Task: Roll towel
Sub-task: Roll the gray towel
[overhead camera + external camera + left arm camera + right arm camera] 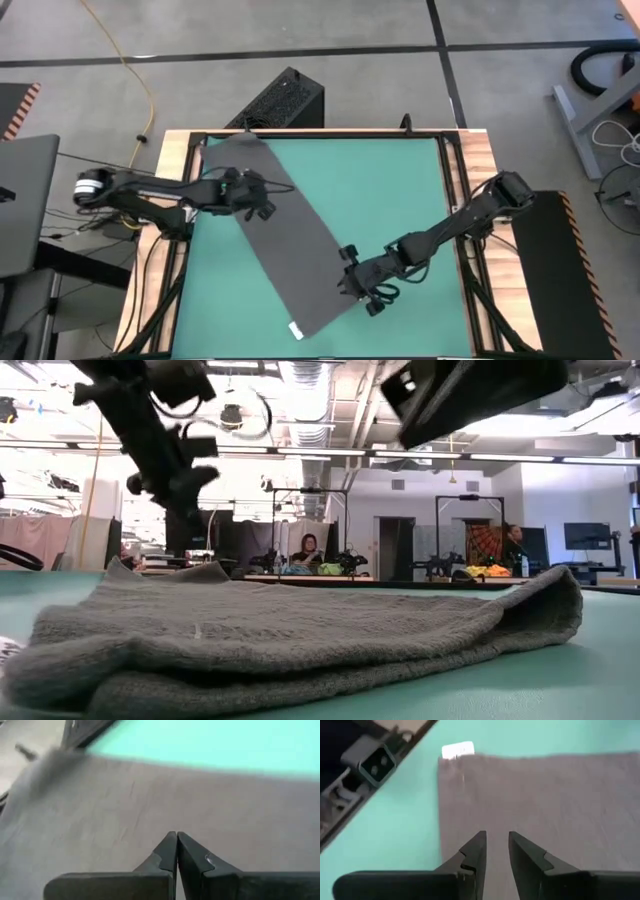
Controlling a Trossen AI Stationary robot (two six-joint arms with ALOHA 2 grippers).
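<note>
The dark grey towel [275,230] lies spread out flat and slantwise on the green mat [390,190], running from the far left corner toward the near middle. Its white tag [296,330] sits at the near end. My left gripper [266,208] hovers over the towel's far half, fingers shut [176,836] with nothing between them. My right gripper [352,285] hangs above the towel's right long edge close to the near end. Its fingers stand open [497,837], empty, with the tag [457,750] ahead of them. In the low view the towel [300,640] rests on the mat in low soft ridges.
Bare green mat stretches to the right of and beyond the towel. A wooden table frame [170,160] borders the mat. A black box [280,100] stands on the floor past the far edge. People sit in the room behind [308,550].
</note>
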